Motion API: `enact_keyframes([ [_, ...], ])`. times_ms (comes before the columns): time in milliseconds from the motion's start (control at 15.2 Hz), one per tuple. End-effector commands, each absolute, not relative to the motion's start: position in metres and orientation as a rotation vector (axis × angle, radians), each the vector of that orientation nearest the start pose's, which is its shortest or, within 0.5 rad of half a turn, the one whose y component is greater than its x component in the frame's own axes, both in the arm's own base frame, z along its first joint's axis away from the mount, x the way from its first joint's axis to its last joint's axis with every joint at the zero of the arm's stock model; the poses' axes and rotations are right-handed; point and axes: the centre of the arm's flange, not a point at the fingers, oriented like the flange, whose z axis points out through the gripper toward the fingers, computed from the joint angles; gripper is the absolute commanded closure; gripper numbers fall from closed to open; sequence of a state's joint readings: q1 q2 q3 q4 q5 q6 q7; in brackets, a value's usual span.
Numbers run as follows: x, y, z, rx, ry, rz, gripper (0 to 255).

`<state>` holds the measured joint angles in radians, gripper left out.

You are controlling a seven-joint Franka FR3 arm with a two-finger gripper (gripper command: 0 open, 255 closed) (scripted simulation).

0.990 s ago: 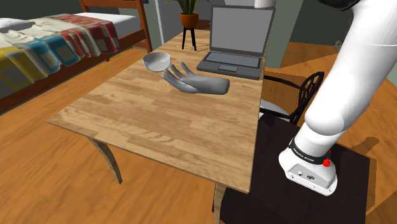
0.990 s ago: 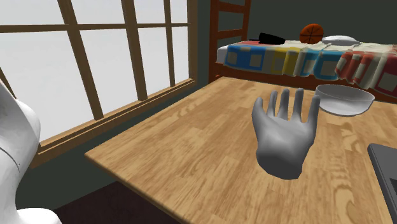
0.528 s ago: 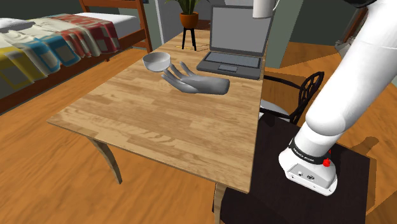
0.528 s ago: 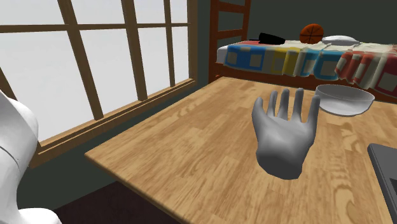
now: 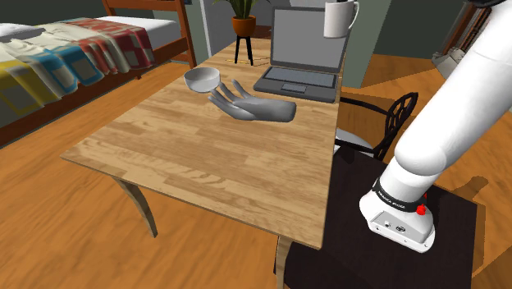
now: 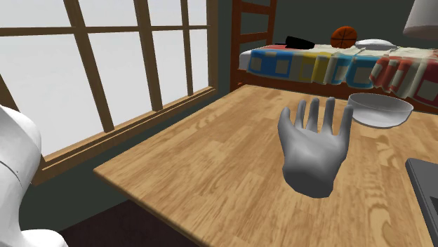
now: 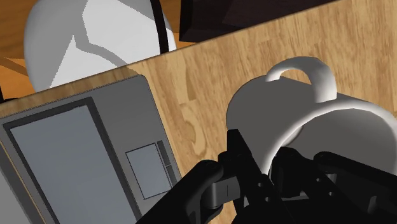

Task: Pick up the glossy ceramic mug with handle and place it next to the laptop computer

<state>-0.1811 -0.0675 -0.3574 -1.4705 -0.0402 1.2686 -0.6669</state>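
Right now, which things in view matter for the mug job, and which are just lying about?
Job: mug, held aloft in the gripper; laptop; table.
Lying about: bowl, grey model hand, potted plant, bed, basketball.

The white arm rises from its base at the shoulder view's lower right and slants up past the top right corner, while the black hand points downward, its two fingers clasped on the wall of a white mug.
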Motion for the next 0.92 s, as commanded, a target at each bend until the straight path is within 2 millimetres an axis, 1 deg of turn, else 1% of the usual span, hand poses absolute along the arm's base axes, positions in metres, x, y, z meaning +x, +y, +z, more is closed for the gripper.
enact_keyframes([
  [0, 0.424, -0.267, 0.669, -3.065, -0.187, 0.188, 255],
  [858, 0.424, -0.267, 0.6, -3.065, -0.187, 0.188, 255],
])
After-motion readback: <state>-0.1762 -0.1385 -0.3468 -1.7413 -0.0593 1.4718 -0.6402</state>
